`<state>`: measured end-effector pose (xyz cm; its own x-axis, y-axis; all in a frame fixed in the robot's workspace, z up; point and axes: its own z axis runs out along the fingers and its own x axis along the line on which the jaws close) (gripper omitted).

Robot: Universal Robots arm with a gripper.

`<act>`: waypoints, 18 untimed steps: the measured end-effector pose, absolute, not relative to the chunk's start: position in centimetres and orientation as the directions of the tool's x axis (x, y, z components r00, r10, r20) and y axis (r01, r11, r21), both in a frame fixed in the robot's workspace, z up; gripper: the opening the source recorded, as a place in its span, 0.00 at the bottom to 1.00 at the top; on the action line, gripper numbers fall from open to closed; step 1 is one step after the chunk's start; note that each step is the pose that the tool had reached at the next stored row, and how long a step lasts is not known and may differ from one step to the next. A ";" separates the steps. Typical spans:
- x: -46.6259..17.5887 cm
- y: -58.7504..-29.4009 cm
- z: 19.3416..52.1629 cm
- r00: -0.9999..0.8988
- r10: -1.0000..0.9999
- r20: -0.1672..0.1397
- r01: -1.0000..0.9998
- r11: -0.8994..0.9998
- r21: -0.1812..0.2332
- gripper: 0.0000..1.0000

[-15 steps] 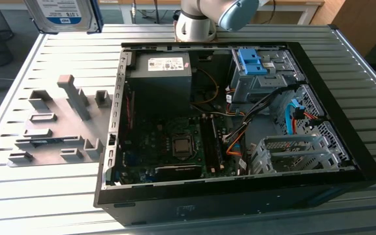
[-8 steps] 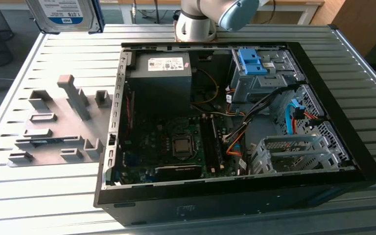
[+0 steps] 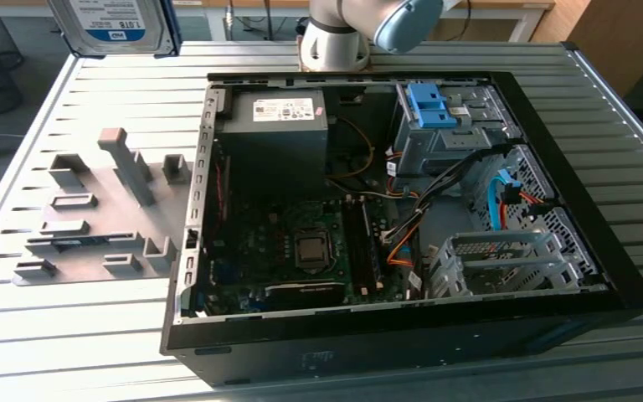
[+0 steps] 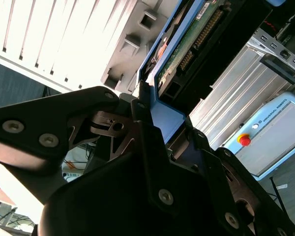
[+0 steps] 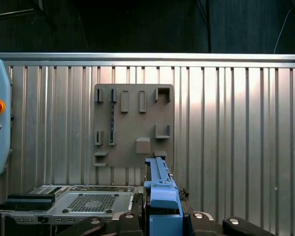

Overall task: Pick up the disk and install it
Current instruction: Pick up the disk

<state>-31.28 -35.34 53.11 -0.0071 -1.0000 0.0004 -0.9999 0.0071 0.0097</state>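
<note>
Gripper (image 4: 165, 119) clamps flat, blue-framed metal disk (image 3: 111, 25); table (image 3: 76, 335) ribbed

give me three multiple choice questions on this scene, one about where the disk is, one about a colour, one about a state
1. Where is the disk?
A) in the gripper, outside the computer case
B) inside the computer case's drive cage
C) on the floor

2. What colour is the frame on the disk's edge?
A) red
B) blue
C) yellow

3. How is the computer case?
A) closed by a side panel
B) wrapped in foil
C) open, its inside showing

Answers:
1 A: both wrist views show the gripper clamped on the disk, and the exterior view has it up at its left, away from the case.
2 B: the frame is plainly blue in both wrist views.
3 C: the exterior view looks straight into the case.
</note>
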 end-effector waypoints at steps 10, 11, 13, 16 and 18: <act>-30.5 -35.3 53.1 -0.007 -1.000 0.000 -1.000 0.007 0.010 0.37; -30.5 -35.3 53.1 -0.007 -1.000 0.000 -1.000 0.007 0.010 0.37; -30.3 -35.3 53.1 -0.007 -1.000 0.000 -1.000 0.007 0.010 0.37; -30.2 -35.3 53.1 -0.007 -1.000 0.000 -1.000 0.007 0.010 0.37; -30.1 -35.3 53.1 -0.007 -1.000 0.000 -1.000 0.007 0.010 0.37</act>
